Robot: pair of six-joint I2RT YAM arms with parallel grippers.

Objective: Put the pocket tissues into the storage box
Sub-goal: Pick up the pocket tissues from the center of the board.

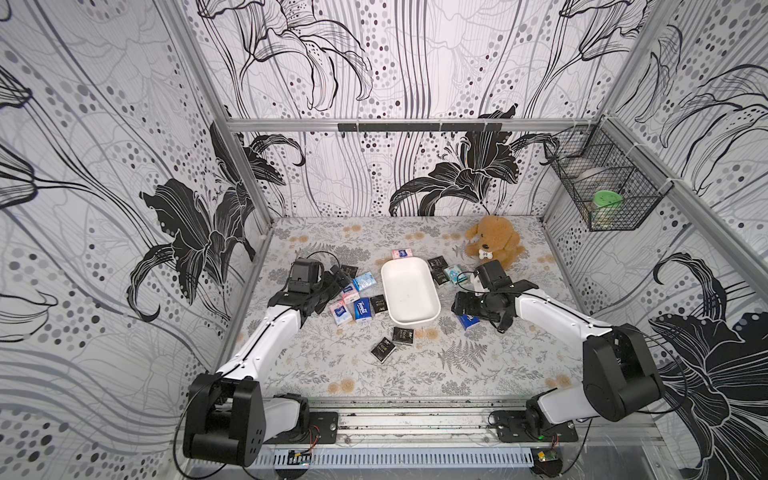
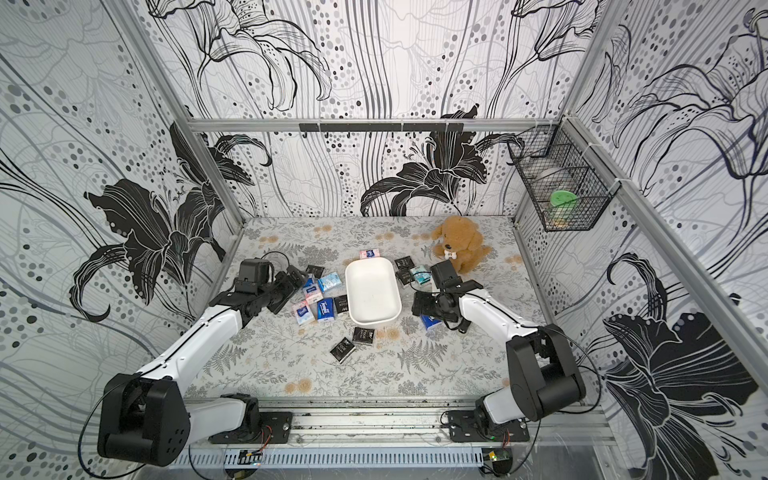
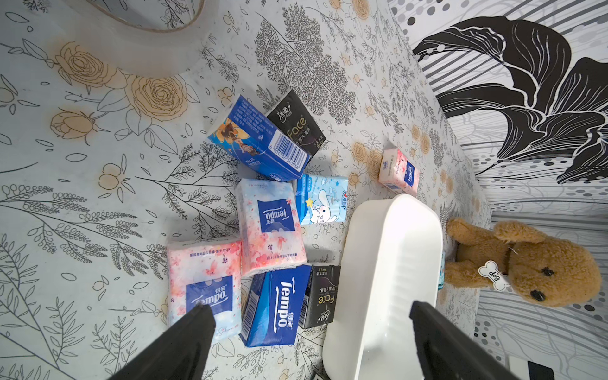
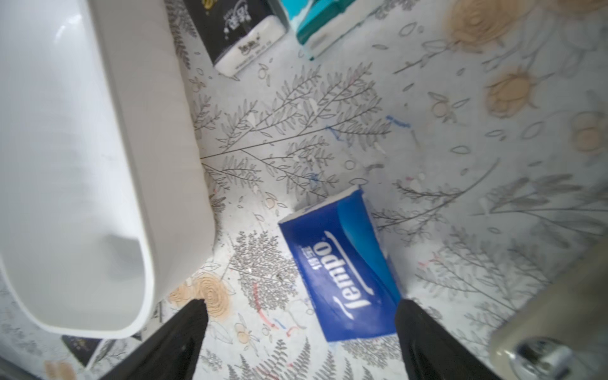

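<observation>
The white storage box (image 1: pixel 432 291) (image 2: pixel 394 296) stands mid-table and looks empty. Left of it lies a cluster of pocket tissues: pink (image 3: pixel 204 276), pink (image 3: pixel 268 227), dark blue (image 3: pixel 279 306), black (image 3: pixel 320 296), light blue (image 3: pixel 320 204). Above this cluster my left gripper (image 3: pixel 311 312) (image 1: pixel 343 276) hovers open, both fingers clear of the box rim (image 3: pixel 388 263). My right gripper (image 4: pixel 301 309) (image 1: pixel 459 309) is open just over a dark blue packet (image 4: pixel 342 266) (image 1: pixel 469 321) beside the box wall (image 4: pixel 148 138). Two black packets (image 1: pixel 402 334) lie in front.
A brown plush dog (image 1: pixel 494 241) sits at the back right, near more packets (image 1: pixel 444 270). A black wire basket (image 1: pixel 602 187) hangs on the right wall. One pink packet (image 1: pixel 401 252) lies behind the box. A clear ring (image 3: pixel 138 49) rests near the left cluster.
</observation>
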